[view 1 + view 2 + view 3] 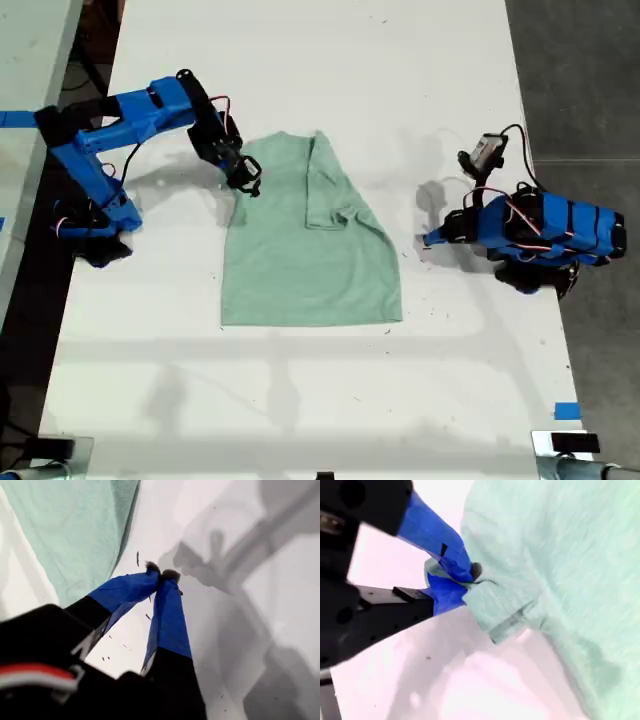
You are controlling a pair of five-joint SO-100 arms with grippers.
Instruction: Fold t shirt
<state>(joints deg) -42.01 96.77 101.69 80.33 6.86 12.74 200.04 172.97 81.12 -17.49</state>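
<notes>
Exterior view shows the t shirt (pixel 305 250) lying flat in the middle of the white table (pixel 300 400), with one side folded over. My second gripper (pixel 247 180), at the exterior view's left, has its jaws closed on the shirt's edge near the sleeve. My first gripper (pixel 428 240), at the exterior view's right, has its jaws closed on nothing and is just beside the shirt, above the bare table.
</notes>
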